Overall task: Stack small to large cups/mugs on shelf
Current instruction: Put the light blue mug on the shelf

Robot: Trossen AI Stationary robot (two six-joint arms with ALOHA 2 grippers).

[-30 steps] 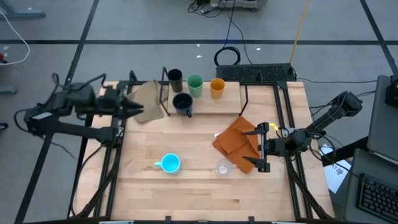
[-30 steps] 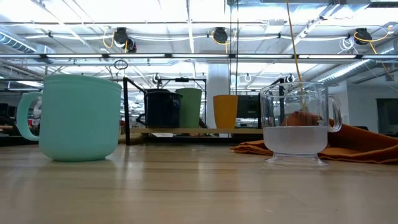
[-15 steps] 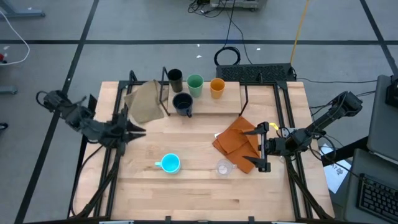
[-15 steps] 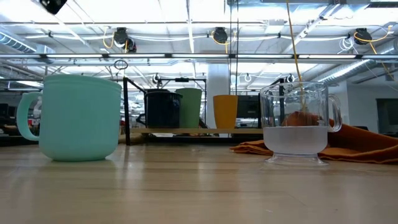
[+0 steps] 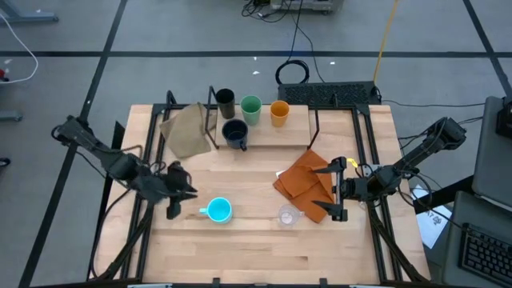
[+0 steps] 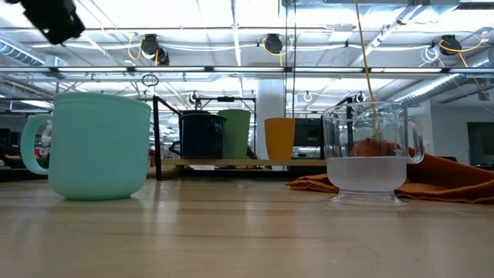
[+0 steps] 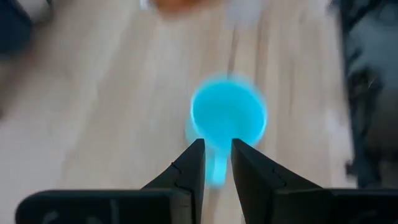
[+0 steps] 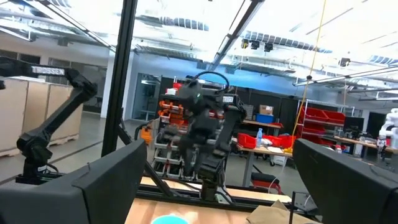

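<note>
On the table (image 5: 240,248), near the front, the light blue handled mug (image 5: 218,210) stands by itself. The left tool (image 5: 178,192) hangs just beside its handle with its fingers (image 7: 189,171) only a little apart. The small clear cup (image 5: 287,215) stands next to the orange cloth (image 5: 304,180). The right tool (image 5: 334,190) waits wide open at that cloth's edge. Farther back, the shelf (image 5: 296,132) holds the dark navy handled mug (image 5: 234,133), dark brown cup (image 5: 225,100), green cup (image 5: 251,108) and orange cup (image 5: 279,111).

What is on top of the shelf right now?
Four cups stand on the shelf: brown cup, green cup, orange cup and navy mug. Nothing is stacked; their insides mostly cannot be seen.
</note>
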